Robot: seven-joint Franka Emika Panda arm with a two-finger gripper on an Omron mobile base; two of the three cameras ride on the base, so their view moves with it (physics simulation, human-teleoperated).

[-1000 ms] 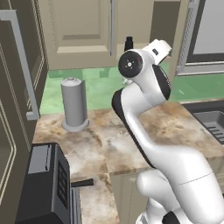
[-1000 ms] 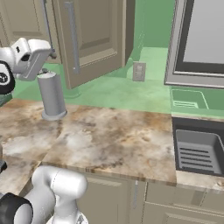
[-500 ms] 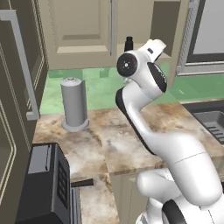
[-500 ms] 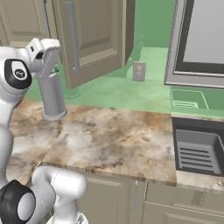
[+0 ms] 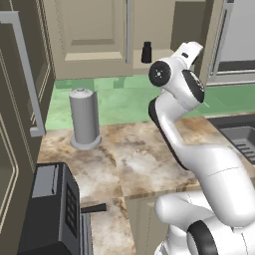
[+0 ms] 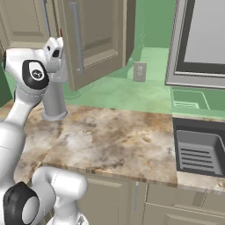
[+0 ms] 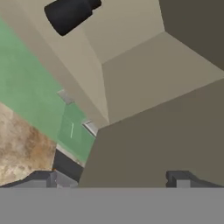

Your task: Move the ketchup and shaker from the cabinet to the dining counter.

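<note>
Hand view: apparently one shaker (image 7: 70,14)

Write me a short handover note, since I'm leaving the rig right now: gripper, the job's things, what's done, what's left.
Gripper: open, empty, raised toward the open cabinet.
Shaker: standing on the cabinet shelf, untouched; it shows at the hand view's top too.
Ketchup: a sliver of red beside the cabinet door in the right base view may be it; can't confirm.
Done: cabinet is open.
Left: grasp the shaker, carry it to the dining counter, then likewise the ketchup.

A kitchen: tan cabinet (image 5: 89,37) doors, marble worktop (image 6: 118,140), sink (image 6: 200,149), green wall
</note>
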